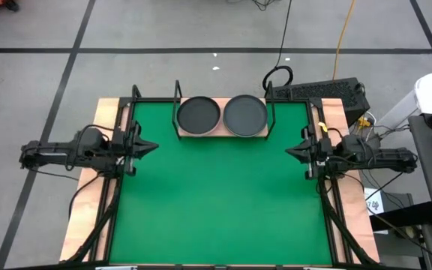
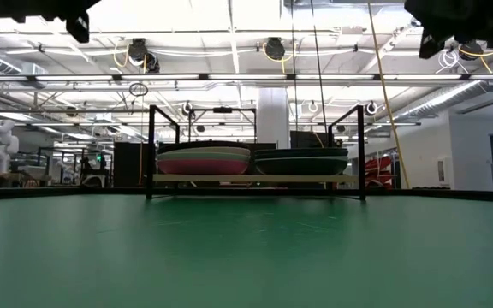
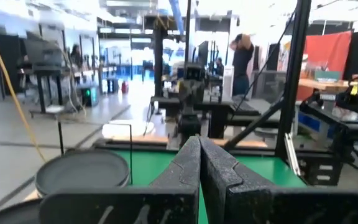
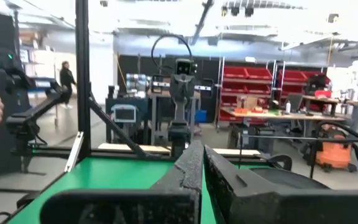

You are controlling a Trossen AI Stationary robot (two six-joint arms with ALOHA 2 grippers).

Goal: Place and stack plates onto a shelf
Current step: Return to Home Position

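Two stacks of plates sit on the light-wood shelf (image 1: 222, 133) at the mat's far edge. The left stack (image 1: 198, 114) has a dark grey plate on top; in the low view it (image 2: 204, 160) shows magenta, pink and pale layers. The right stack (image 1: 245, 115) is dark grey on top, and in the low view it (image 2: 301, 161) looks dark with a greenish layer. My left gripper (image 1: 153, 147) is shut at the mat's left edge, raised above it. My right gripper (image 1: 291, 152) is shut at the right edge, also raised. Both point inward and hold nothing.
The green mat (image 1: 216, 202) spreads between the arms. Black rod uprights (image 2: 151, 150) stand at the shelf's ends. A black frame (image 1: 111, 187) runs along both mat sides. A keyboard and cables (image 1: 317, 91) lie beyond the far right corner. People stand far off in the room.
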